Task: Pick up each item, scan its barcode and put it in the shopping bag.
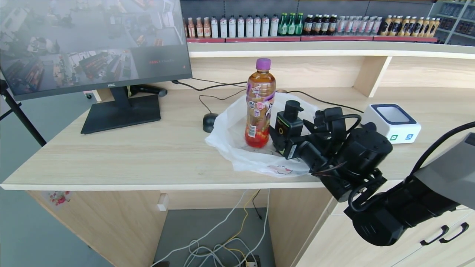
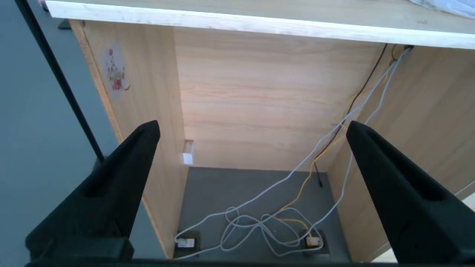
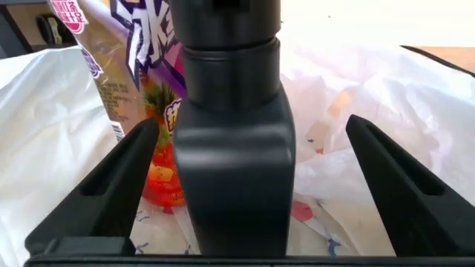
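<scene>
A: Where is the right gripper [image 3: 252, 130] sitting just now?
B: It is hovering over the white shopping bag [image 1: 230, 122], which is lying crumpled on the desk [image 1: 148, 152]. Its fingers [image 3: 126, 185] are standing wide apart and are clasping nothing.
A: So what is showing between them?
B: A black pump bottle [image 1: 288, 124] is standing upright in the middle of the gap. White plastic is showing on either side of it, so neither finger is touching it.
A: And the tea bottle [image 1: 259, 104]?
B: It is standing upright on the bag, purple cap on top, just beyond the fingertips on the gripper's left and right beside the pump bottle. Whether the two bottles are touching, I cannot tell.
A: Where is the scanner [image 1: 391, 122] sitting from there?
B: It is resting on the desk off to the gripper's right, apart from the bag.
A: What is the left gripper [image 2: 252, 126] doing?
B: It is hanging in front of the desk's edge, well apart from both bottles, with its fingers spread wide and holding nothing. Ahead of it, loose cables [image 2: 260, 222] are lying on the floor under the desk.
A: Anything lying farther out?
B: A mouse [image 1: 209, 121] is sitting just past the bag on the right gripper's left, and a monitor [image 1: 92, 44] is standing farther that way.
</scene>
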{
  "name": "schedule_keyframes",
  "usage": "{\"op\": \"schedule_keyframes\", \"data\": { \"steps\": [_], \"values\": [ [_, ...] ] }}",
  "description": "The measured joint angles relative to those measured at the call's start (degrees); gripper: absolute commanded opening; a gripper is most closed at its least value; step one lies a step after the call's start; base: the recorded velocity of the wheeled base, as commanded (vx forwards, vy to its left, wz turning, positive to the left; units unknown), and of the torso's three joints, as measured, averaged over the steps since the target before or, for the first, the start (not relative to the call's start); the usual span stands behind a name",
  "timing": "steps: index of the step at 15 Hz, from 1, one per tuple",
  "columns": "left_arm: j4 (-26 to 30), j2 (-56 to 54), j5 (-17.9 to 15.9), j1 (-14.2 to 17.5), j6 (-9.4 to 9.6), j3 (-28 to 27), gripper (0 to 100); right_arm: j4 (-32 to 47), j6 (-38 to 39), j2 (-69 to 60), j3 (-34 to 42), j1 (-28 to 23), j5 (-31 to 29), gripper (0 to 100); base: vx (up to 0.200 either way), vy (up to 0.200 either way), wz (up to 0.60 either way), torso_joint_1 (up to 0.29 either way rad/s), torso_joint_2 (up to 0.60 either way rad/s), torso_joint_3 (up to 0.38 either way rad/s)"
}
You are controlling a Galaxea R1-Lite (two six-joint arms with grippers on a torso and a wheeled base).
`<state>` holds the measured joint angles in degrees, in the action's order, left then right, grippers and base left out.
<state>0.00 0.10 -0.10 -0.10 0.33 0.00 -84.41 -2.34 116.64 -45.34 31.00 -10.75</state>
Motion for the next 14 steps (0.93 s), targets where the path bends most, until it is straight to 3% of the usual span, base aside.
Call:
{"op": "schedule_keyframes", "data": {
  "steps": [9,14],
  "values": [
    [0.0,0.0,0.0,0.0,0.0,0.0,100,-2.7,-0.3,-12.8,15.9,1.7,0.8,100,0.0,0.0,0.0,0.0,0.0,0.0],
    [0.0,0.0,0.0,0.0,0.0,0.0,100,-5.5,-0.1,-16.0,16.3,4.2,1.2,100,0.0,0.0,0.0,0.0,0.0,0.0]
  ]
}}
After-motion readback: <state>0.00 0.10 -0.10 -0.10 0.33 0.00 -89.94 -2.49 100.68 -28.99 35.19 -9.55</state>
